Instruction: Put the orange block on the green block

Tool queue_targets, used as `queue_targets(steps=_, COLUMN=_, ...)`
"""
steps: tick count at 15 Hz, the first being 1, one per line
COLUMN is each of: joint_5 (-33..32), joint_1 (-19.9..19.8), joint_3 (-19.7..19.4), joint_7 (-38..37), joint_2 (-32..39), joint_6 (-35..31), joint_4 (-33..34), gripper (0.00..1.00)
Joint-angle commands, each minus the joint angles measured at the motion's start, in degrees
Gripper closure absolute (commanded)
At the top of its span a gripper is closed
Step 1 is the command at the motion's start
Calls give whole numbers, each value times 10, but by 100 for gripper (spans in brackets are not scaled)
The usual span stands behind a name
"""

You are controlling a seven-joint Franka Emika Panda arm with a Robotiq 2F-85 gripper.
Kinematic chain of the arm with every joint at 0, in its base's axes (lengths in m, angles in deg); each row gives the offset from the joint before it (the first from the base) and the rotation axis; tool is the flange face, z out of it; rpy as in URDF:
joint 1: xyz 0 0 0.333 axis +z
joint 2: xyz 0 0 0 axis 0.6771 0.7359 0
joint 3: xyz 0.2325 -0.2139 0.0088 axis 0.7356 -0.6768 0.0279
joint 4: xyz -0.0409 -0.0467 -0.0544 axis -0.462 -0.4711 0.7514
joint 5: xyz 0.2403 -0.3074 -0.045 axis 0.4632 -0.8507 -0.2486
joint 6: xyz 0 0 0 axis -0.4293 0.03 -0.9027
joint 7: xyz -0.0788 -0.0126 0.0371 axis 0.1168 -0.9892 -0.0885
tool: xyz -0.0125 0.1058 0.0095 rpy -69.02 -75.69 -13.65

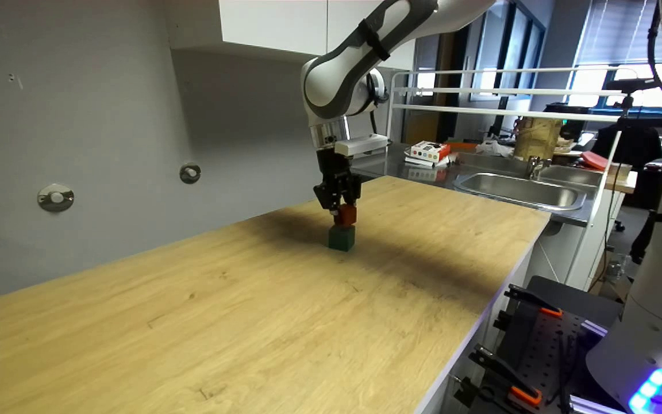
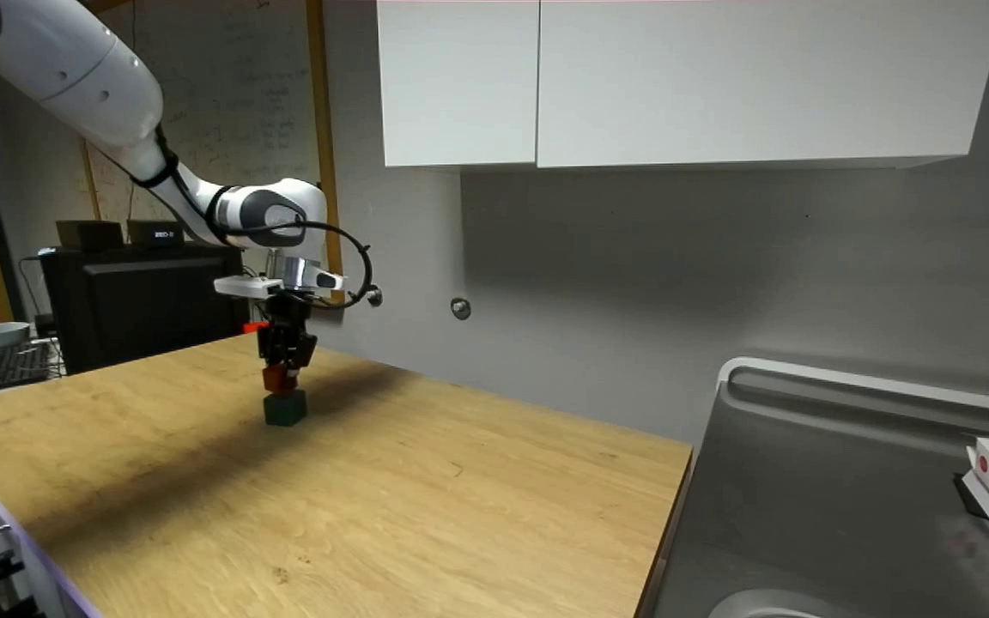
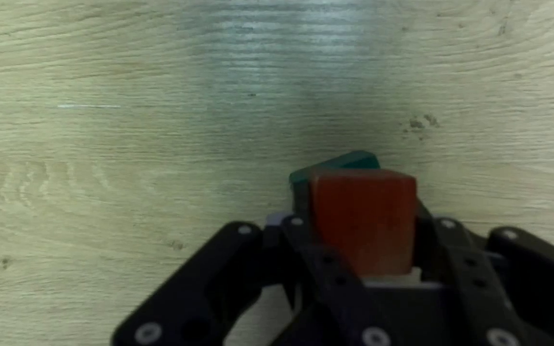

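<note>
The orange block (image 1: 346, 215) is a small orange-red cube directly above the dark green block (image 1: 341, 238), which rests on the wooden table. They look in contact or nearly so in both exterior views, with the orange block (image 2: 280, 378) slightly off-centre over the green block (image 2: 285, 408). My gripper (image 1: 341, 202) points down with its fingers on either side of the orange block. In the wrist view the gripper (image 3: 363, 206) is shut on the orange block (image 3: 366, 221). The green block (image 3: 337, 164) shows only as a corner behind it, turned at an angle; most of it is hidden.
The wooden table (image 1: 222, 322) extends around the blocks. A grey wall (image 1: 107, 172) stands behind it, with white cupboards (image 2: 675, 77) above. A sink (image 1: 520, 191) and a small box (image 1: 430, 151) lie beyond one end. A black monitor (image 2: 142, 300) stands behind the other end.
</note>
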Motion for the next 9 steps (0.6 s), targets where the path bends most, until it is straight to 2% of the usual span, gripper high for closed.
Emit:
queue_targets(steps=1, joint_5=-6, joint_1=0, joint_3=5, joint_7=-8, joint_2=23, joint_6=22, joint_4=32, gripper=81)
queue_targets(steps=2, joint_5=-7, joint_1=0, joint_3=4, joint_7=-8, joint_2=26, joint_6=22, joint_4=32, gripper=80)
queue_targets(steps=3, joint_5=-8, joint_1=0, joint_3=4, joint_7=-9, joint_2=30, joint_6=23, joint_4=34, gripper=31)
queue_targets(steps=5, joint_5=-8, joint_1=1, joint_3=3, joint_7=-9, joint_2=34, joint_6=24, joint_4=35, gripper=25)
queue_targets(steps=8, joint_5=-9, joint_1=1, joint_3=3, joint_7=-9, joint_2=35, joint_6=26, joint_4=36, gripper=2)
queue_targets(steps=9, joint_5=-10, joint_1=2, joint_3=2, joint_7=-10, joint_2=35, joint_6=25, joint_4=36, gripper=0)
